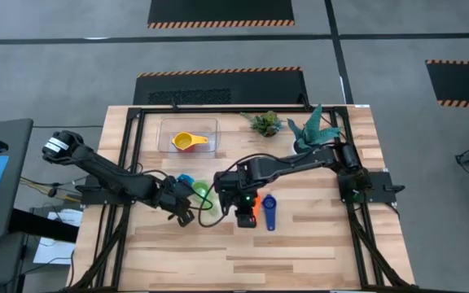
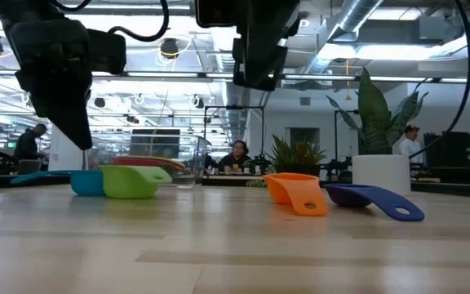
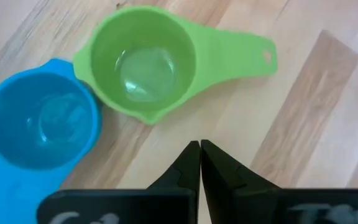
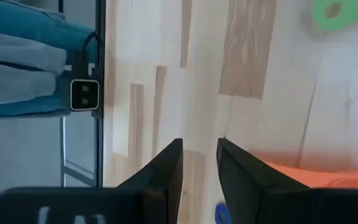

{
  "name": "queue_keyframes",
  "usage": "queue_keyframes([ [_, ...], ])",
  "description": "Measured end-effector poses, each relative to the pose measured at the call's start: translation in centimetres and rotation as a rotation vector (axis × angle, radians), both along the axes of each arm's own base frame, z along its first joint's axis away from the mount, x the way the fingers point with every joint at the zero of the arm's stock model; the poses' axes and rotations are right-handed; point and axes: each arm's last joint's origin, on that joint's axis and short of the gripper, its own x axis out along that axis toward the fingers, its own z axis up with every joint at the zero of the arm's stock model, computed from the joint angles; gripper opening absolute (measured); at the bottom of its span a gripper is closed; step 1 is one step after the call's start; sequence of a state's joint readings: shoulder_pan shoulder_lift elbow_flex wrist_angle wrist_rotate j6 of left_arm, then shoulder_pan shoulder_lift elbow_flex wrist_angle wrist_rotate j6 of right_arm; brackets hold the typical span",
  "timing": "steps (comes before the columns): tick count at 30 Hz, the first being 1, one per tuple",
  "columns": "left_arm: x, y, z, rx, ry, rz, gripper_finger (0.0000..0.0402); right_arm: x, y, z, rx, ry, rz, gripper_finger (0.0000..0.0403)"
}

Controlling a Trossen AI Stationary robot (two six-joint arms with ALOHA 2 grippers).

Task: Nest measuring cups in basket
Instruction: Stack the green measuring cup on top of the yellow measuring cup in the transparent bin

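Closest to the low camera is the bare wooden surface (image 2: 219,253). Left to right: left pincer (image 3: 199,163) is pinched fully closed with nothing in it, hovering just beside the green cup (image 3: 143,67), which touches the blue cup (image 3: 39,127). Right pincer (image 4: 199,163) is slightly open and empty, right over the orange cup (image 2: 296,192), with the dark blue cup (image 2: 371,198) just beside. A yellow cup (image 1: 189,142) sits in the clear basket (image 1: 166,138) at the back.
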State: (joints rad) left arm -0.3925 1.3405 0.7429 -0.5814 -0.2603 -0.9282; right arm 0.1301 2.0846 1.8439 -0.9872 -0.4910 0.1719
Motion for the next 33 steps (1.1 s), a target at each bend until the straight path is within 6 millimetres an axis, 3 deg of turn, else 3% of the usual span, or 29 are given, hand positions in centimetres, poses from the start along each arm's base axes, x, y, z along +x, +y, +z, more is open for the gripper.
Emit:
queue_keyframes([
  [5, -1.2, 0.0, 0.1, -0.011, 0.089, -0.007, 0.0, 0.0, 0.6, -0.1, -0.104, -0.009, -0.048, 0.012],
  [11, -3.5, -0.2, 2.4, -0.083, 0.051, -0.018, 0.0, 1.2, 0.5, -0.6, -0.25, -0.11, -0.148, 0.0122],
  [20, -7.3, -0.2, 6.1, -0.119, -0.127, -0.126, 0.0, 5.3, -0.7, 2.8, -0.161, -0.629, -0.26, 0.0119],
  [23, -8.2, -0.2, 6.8, -0.116, -0.171, -0.172, 0.0, 5.8, -1.7, 3.6, -0.185, -0.719, -0.32, 0.0118],
  [28, -9.7, 0.2, 7.1, -0.064, -0.158, -0.224, 0.0, 5.8, -4.6, 3.1, -0.334, -0.676, -0.431, 0.0118],
  [33, -9.9, 0.3, 6.7, 0.008, -0.124, -0.239, 0.0, 5.0, -6.6, 2.0, -0.356, -0.513, -0.501, 0.0118],
])
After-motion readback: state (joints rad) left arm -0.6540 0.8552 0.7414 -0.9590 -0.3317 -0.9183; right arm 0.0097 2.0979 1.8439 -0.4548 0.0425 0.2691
